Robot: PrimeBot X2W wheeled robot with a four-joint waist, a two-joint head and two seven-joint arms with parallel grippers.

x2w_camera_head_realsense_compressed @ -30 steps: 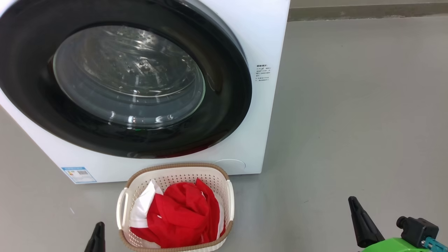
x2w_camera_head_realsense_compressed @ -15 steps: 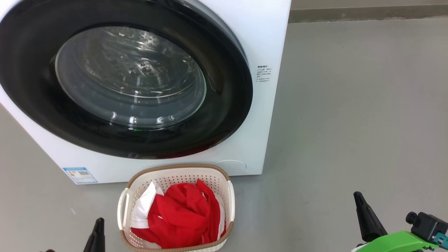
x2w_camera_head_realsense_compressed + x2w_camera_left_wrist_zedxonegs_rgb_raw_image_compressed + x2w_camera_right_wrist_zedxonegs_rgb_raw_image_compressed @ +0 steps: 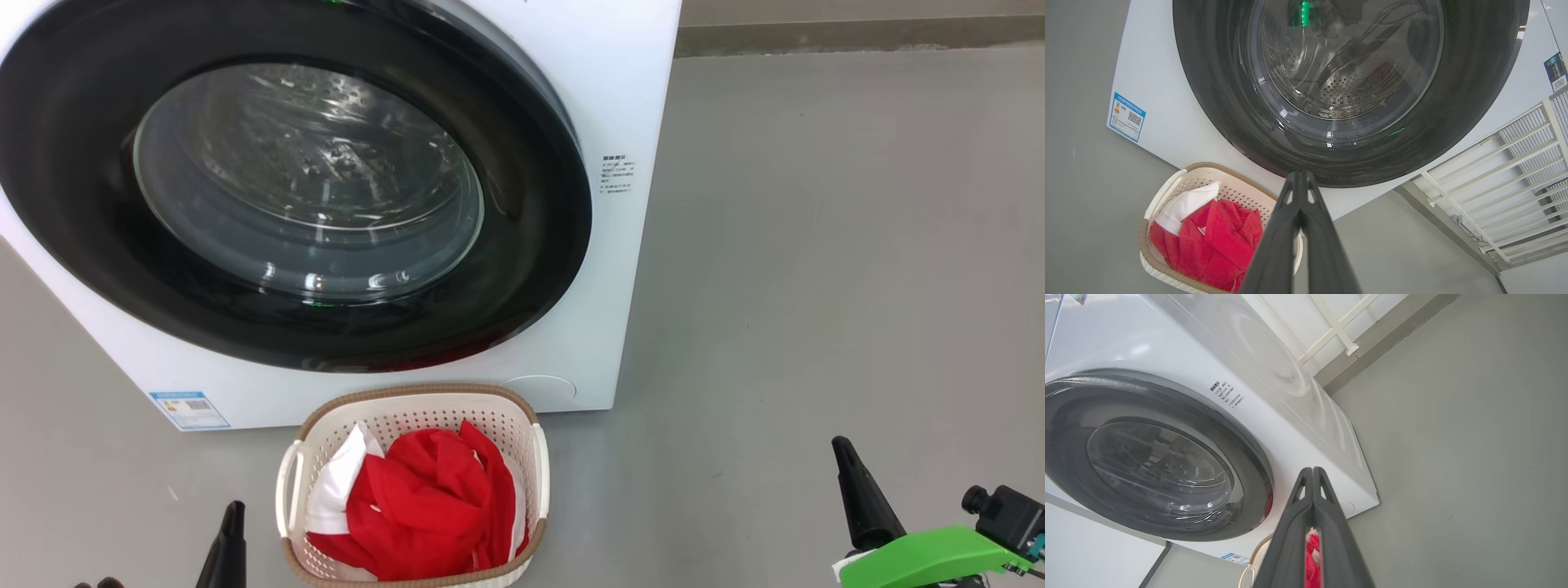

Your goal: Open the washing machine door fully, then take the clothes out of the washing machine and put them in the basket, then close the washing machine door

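Left end effector (image 3: 1300, 175) and right end effector (image 3: 1312, 470) pressed together; door (image 3: 310, 180) seemingly closed.

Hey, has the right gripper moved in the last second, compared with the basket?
Yes. In the head view the right gripper has slid up and to the right, farther from the basket, which itself barely shifted in the picture.

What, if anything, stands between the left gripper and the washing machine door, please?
Nothing visible does. The left gripper, jaws shut, points at the lower rim of the washing machine door, with open air between them. The basket of clothes sits off to one side of that line, not across it.
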